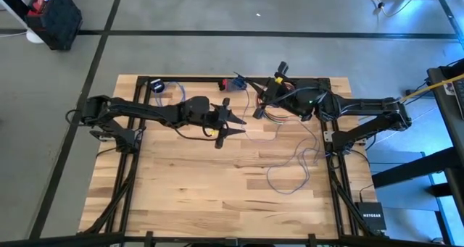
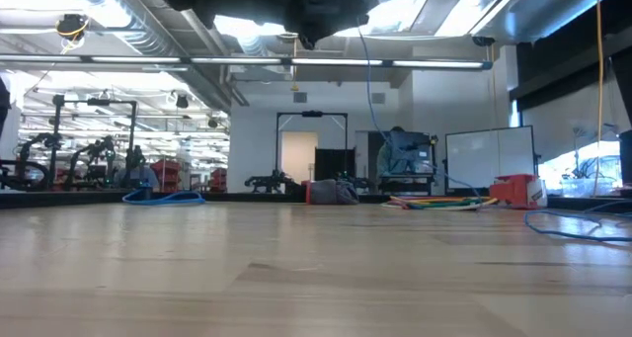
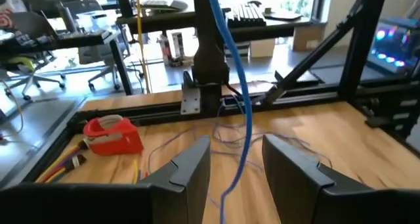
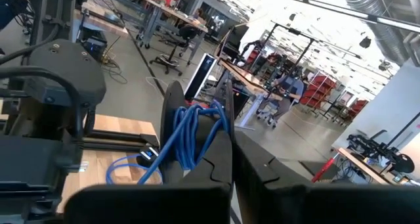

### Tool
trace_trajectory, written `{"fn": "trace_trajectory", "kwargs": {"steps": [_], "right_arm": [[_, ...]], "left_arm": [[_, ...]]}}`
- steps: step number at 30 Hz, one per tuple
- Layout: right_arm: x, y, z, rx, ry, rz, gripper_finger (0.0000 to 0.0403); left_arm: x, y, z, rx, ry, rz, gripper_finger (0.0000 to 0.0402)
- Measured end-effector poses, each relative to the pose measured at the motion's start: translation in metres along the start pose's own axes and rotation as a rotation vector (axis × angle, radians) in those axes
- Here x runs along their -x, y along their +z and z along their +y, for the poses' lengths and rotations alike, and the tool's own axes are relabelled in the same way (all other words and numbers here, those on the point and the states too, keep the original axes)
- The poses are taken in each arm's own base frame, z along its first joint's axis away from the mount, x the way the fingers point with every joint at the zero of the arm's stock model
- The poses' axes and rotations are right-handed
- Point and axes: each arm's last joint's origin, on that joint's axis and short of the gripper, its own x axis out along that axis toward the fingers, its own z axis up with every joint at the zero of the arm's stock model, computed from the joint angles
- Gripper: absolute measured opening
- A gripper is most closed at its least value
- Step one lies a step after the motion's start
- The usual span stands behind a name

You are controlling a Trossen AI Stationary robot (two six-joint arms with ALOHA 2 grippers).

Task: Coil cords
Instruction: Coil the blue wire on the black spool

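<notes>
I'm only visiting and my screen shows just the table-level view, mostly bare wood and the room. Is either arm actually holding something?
Observer: Yes. The right gripper is shut on a bunch of blue cord, above the far middle of the table.
Visitor: And the other arm?
Observer: The left gripper is open near the table's middle, and a strand of the blue cord hangs down between its fingers.
Visitor: Is anything lying loose on the wood?
Observer: A thin pale wire squiggles in loose loops over the right half of the table.
</notes>
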Motion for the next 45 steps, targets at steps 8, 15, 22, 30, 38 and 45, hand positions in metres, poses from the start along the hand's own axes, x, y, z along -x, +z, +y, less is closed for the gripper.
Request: {"fn": "trace_trajectory", "kwargs": {"steps": [8, 15, 22, 30, 38, 45], "right_arm": [[0.000, 0.000, 0.000, 0.001, 0.016, -0.007, 0.0003], [0.000, 0.000, 0.002, 0.000, 0.049, -0.024, 0.0003], [0.001, 0.003, 0.005, -0.017, 0.177, -0.101, 0.0003], [0.001, 0.003, 0.007, -0.053, 0.245, -0.120, 0.0003], [0.002, -0.009, 0.013, -0.090, 0.305, 0.020, 0.0003], [0.007, -0.028, 0.020, -0.069, 0.369, 0.211, 0.0003]], "left_arm": [[0.000, 0.007, 0.001, 0.019, 0.019, -0.065, 0.0110], [-0.001, 0.004, 0.001, -0.004, 0.045, -0.049, 0.0012], [0.000, -0.003, 0.010, -0.010, 0.249, 0.045, 0.0006], [0.017, -0.002, 0.013, -0.066, 0.376, 0.189, 0.0003], [0.039, 0.002, 0.009, -0.070, 0.385, 0.313, 0.0004], [0.044, -0.004, 0.008, -0.075, 0.433, 0.402, 0.0005]]}}
